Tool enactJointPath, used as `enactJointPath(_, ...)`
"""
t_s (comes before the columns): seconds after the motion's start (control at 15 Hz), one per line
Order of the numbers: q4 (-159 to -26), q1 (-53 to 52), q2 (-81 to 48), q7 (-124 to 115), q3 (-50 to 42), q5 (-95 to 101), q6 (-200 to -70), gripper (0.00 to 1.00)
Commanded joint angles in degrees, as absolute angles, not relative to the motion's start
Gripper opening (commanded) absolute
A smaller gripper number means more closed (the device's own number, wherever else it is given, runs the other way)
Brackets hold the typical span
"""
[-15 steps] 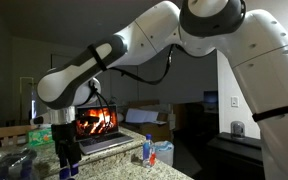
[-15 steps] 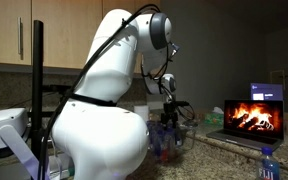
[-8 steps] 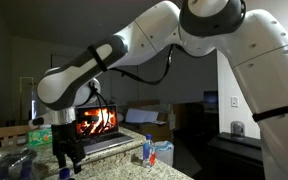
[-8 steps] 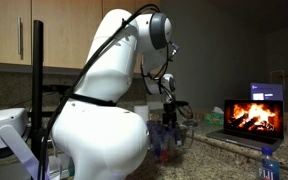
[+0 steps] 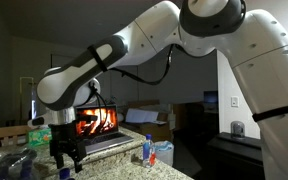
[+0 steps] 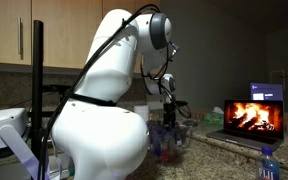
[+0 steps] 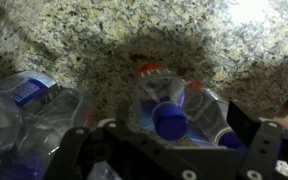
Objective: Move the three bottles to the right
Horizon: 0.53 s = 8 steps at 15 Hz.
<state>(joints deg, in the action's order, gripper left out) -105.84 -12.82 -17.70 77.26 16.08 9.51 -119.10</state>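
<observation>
The three bottles stand upright on the speckled granite counter [image 7: 104,40]. In the wrist view one clear bottle with a blue cap [image 7: 170,120] and a reddish band points its cap at the camera. A second bottle [image 7: 212,105] stands against its right side. The third, with a blue label [image 7: 26,92], stands at the left. My gripper [image 7: 162,140] hangs open just above the middle pair, with a dark finger [image 7: 248,126] on the right. In both exterior views the gripper [image 5: 65,160] [image 6: 170,122] hovers low over the bottle cluster [image 6: 168,146].
An open laptop showing a fire [image 5: 96,125] [image 6: 252,115] stands behind the bottles. A tall slim bluish upright bottle [image 5: 148,148] [image 6: 269,165] stands further along the counter beside a reddish object [image 5: 163,153]. Wooden cabinets [image 6: 14,35] line the wall.
The gripper has turned in place over the standing bottles. Its jaws have stayed open and the bottles have not moved.
</observation>
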Motion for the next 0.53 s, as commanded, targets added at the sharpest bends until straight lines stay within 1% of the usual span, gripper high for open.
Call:
enactJointPath(0.0, -107.17, -12.44, -16.67, 81.01, 16.43, 9.58, -120.66, 1.00)
enactJointPath(0.47, -107.30, -12.22, -16.93, 84.31, 16.90, 8.21, -121.76, 1.00)
